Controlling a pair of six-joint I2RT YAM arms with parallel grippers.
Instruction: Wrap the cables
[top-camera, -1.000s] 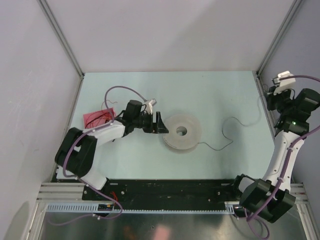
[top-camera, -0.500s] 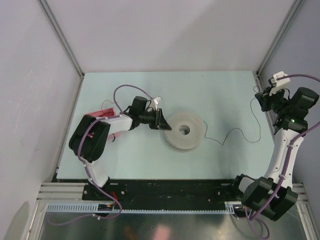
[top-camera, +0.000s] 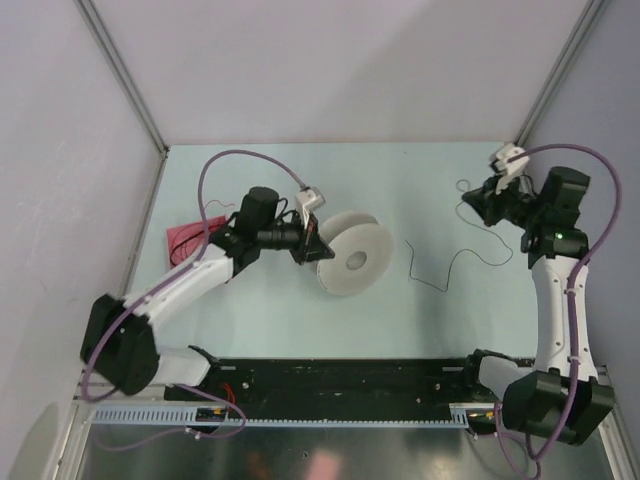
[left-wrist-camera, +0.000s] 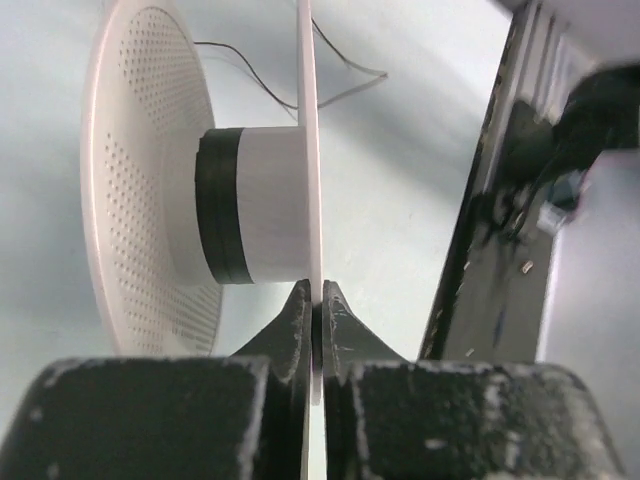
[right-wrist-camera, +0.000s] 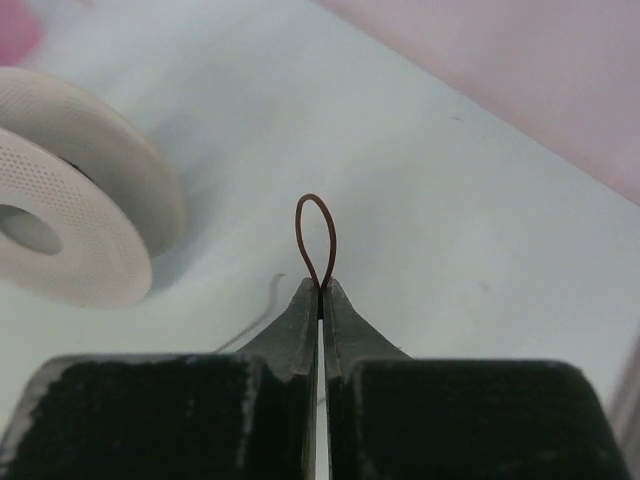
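Cable (top-camera: 446, 268) trails hair-thin over the pale table (top-camera: 300, 320), its run towards the spool (top-camera: 352, 252) hard to trace. Right gripper (right-wrist-camera: 320, 290) pinches its looped end, jaws closed. Left gripper (left-wrist-camera: 313, 300) clamps the spool's flange. Pink sheet (top-camera: 183, 240) lies half hidden behind the left arm (top-camera: 190, 285).

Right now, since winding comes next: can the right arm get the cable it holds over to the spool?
Probably yes. The right gripper is shut on the cable, and only bare table with trailing slack lies between it and the spool, which the left gripper holds tilted.
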